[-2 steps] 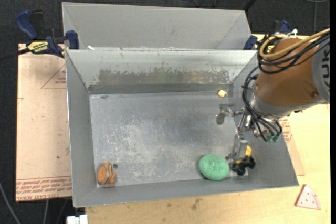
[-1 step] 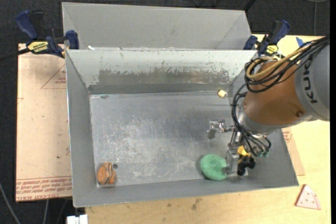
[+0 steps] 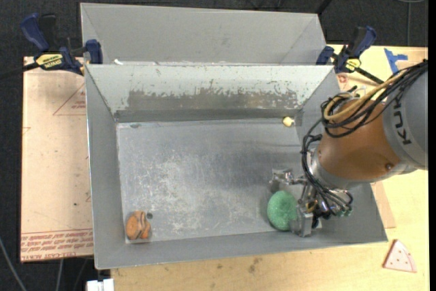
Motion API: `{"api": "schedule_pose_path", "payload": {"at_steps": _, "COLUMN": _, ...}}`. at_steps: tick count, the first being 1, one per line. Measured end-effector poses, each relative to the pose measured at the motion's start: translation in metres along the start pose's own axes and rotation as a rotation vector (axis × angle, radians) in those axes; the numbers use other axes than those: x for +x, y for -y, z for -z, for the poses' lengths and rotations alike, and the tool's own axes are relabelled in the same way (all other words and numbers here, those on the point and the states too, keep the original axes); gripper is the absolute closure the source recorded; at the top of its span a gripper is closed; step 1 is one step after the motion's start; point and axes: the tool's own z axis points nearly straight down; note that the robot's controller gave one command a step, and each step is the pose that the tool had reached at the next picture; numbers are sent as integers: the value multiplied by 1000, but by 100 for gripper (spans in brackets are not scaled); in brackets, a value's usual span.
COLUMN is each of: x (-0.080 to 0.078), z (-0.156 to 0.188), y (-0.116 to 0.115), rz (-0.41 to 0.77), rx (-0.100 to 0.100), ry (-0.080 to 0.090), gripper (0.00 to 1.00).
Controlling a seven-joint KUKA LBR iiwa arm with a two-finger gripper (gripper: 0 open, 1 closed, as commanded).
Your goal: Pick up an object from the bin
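Note:
A round green soft thing [image 3: 280, 210] lies near the bin's front right corner. My gripper [image 3: 300, 215] is down at the bin floor right beside it, touching its right side, with one metal finger [image 3: 302, 223] at the ball's right edge. A small orange and brown lump [image 3: 139, 225] lies at the front left corner, far from the gripper. A tiny yellowish bit [image 3: 288, 122] sits at the foot of the back wall, to the right.
The arm with its orange cover and cables hangs over the bin's right side. The front wall and the right wall stand close to the gripper.

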Motion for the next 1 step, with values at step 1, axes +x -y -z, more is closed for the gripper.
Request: {"api": "schedule_pose_path", "payload": {"at_steps": 1, "x": -18, "z": -1, "y": -39, "rz": 3, "rx": -4, "ry": -19, "gripper": 100}}
